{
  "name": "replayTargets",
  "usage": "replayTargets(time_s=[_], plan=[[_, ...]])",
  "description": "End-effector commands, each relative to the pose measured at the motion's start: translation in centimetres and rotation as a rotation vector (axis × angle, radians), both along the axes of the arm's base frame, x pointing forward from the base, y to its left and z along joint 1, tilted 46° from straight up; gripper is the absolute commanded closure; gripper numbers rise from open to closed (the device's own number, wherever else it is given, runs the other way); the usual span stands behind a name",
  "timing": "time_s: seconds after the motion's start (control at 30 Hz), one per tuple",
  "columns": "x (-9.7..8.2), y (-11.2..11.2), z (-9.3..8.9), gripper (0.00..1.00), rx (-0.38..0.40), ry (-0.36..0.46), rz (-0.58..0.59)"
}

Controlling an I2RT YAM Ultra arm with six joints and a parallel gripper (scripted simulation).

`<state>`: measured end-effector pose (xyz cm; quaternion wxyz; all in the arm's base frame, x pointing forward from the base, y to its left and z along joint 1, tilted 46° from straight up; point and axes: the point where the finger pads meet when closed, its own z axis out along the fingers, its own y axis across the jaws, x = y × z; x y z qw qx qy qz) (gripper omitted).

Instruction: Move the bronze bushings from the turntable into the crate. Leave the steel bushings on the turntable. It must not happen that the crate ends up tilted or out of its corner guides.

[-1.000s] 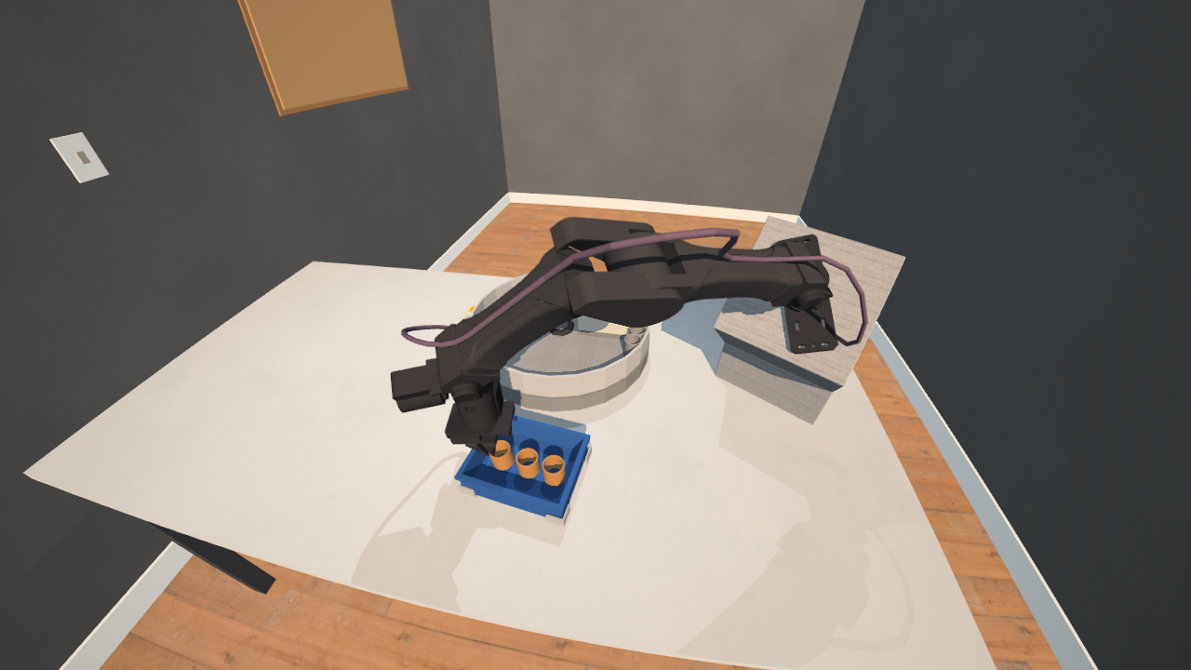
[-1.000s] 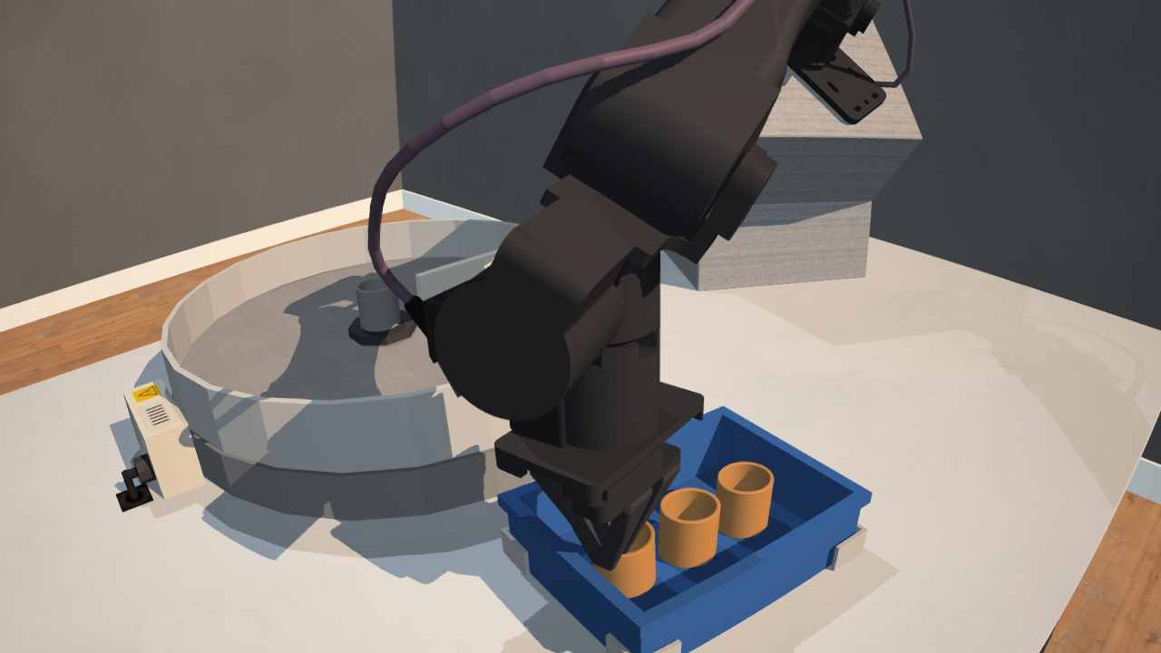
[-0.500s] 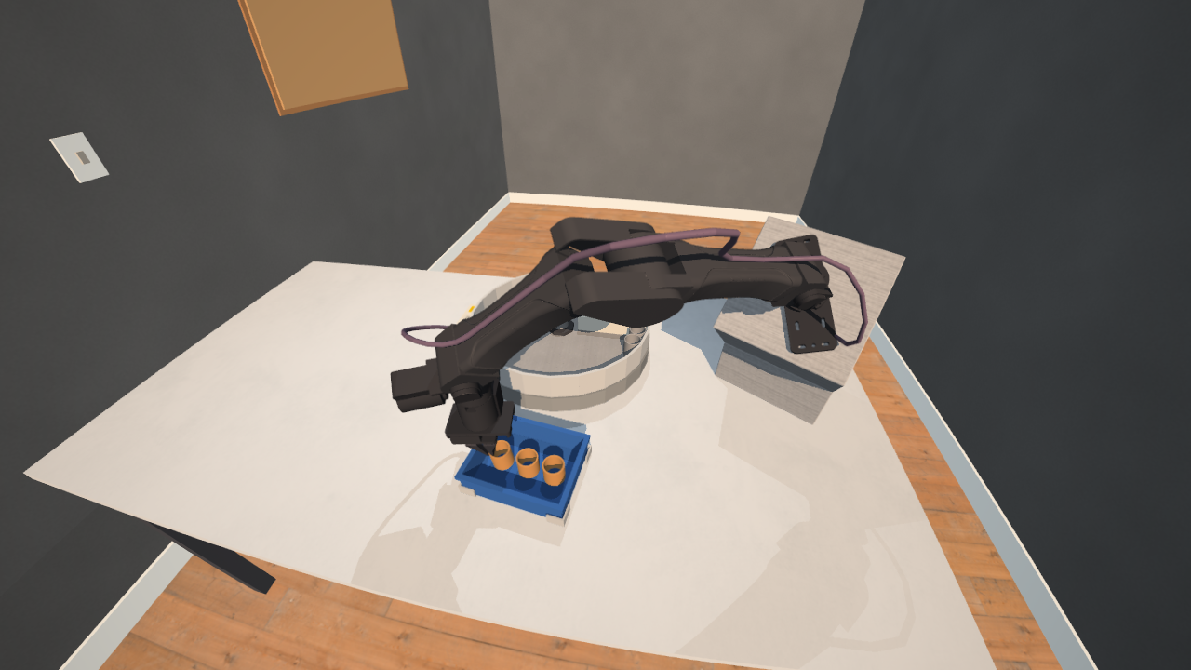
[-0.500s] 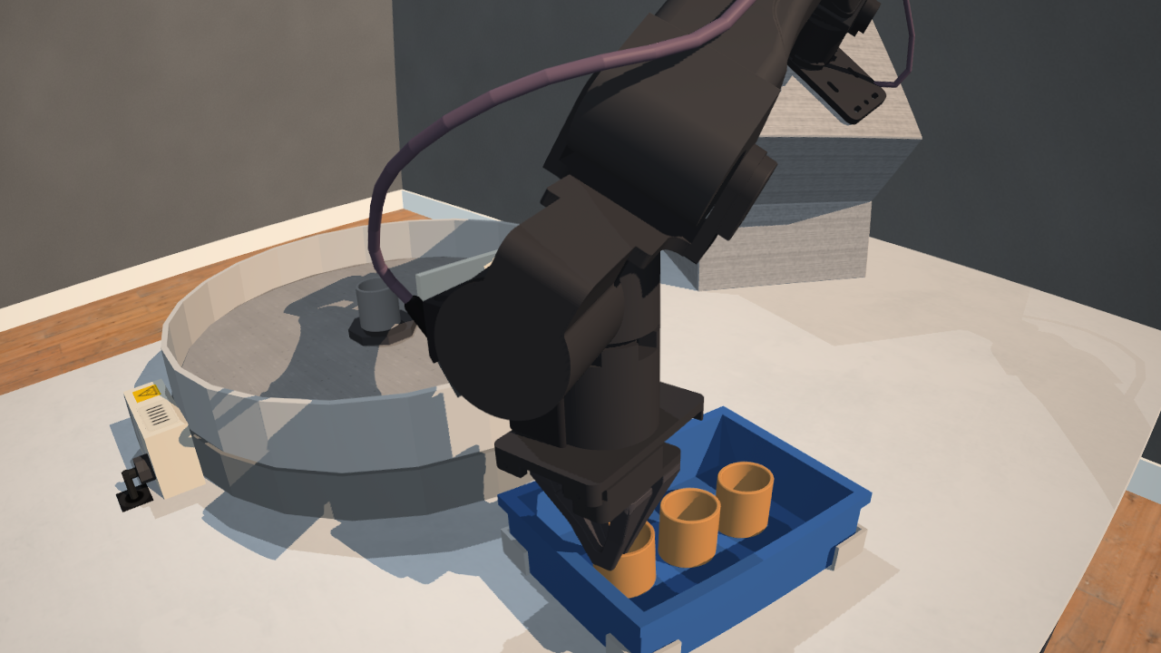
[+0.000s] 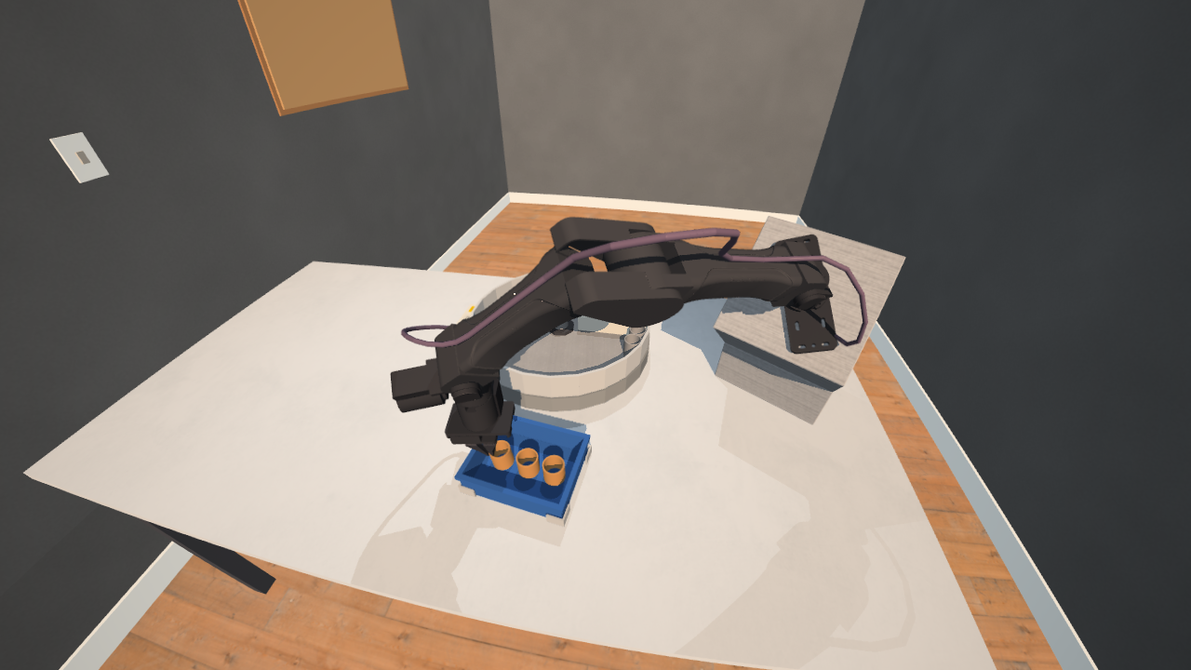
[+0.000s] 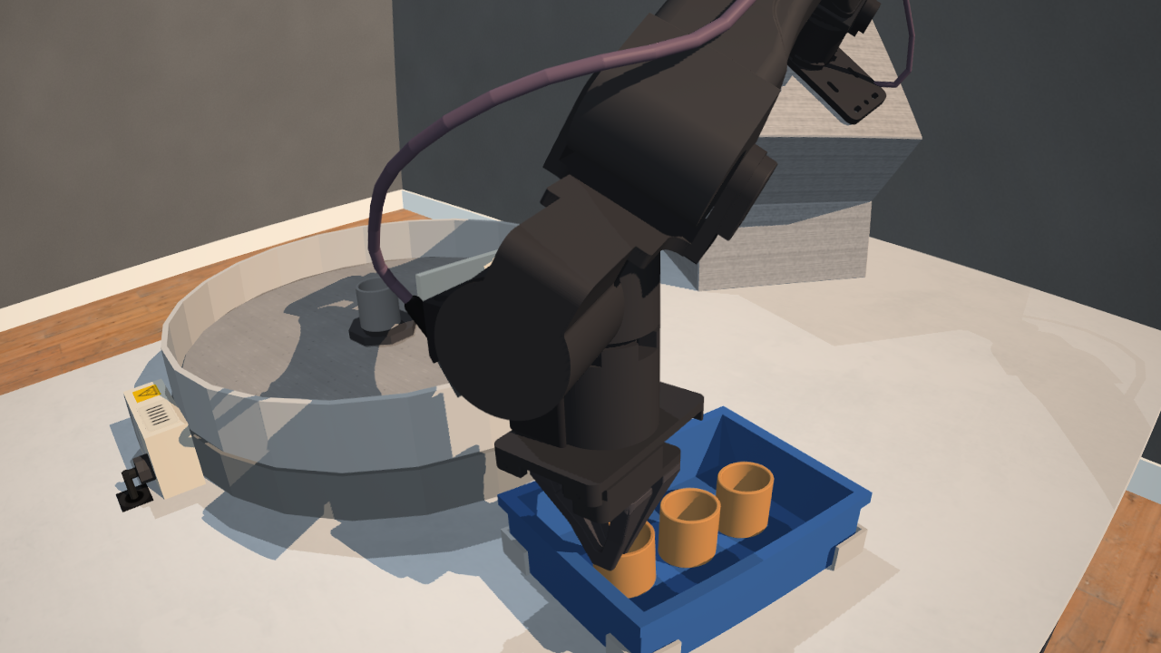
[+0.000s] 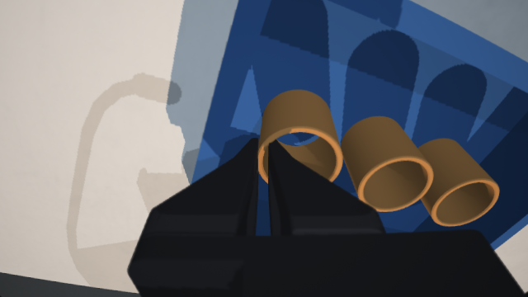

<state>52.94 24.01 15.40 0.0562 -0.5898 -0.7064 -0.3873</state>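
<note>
Top: blue crate (image 5: 520,502) (image 6: 755,560) (image 7: 454,26), sitting level on counter (image 5: 291,399) (image 6: 892,365) (image 7: 41,62). Turntable (image 5: 574,384) (image 6: 340,430), standing near it.
Exterior: grey bushing (image 6: 377,306), standing inside turntable. Two bronze bushings (image 5: 528,470) (image 6: 688,540) (image 7: 371,138), standing in crate.
Wrist: claw (image 5: 491,450) (image 6: 609,561) (image 7: 263,149), narrow, pinching third bushing's (image 5: 503,462) (image 6: 637,575) (image 7: 297,109) wall inside crate.

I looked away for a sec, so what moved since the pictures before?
Nothing that I can see. The claw is in the same place, pinching the wall of the end bronze bushing. The blue crate stayed put too, with three bronze bushings inside.
</note>
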Motion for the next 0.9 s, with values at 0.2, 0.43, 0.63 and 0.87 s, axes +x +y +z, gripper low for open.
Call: replayTargets(time_s=[0.2, 0.43, 0.63, 0.87], plan=[[1.11, -1.26, 0.80, 1.00, -0.006, -0.012, -0.031], [1.08, -1.25, 1.33, 1.00, -0.004, -0.020, -0.031], [1.08, -1.25, 1.34, 1.00, -0.004, -0.020, -0.031], [1.08, -1.25, 1.34, 1.00, -0.004, -0.020, -0.031]])
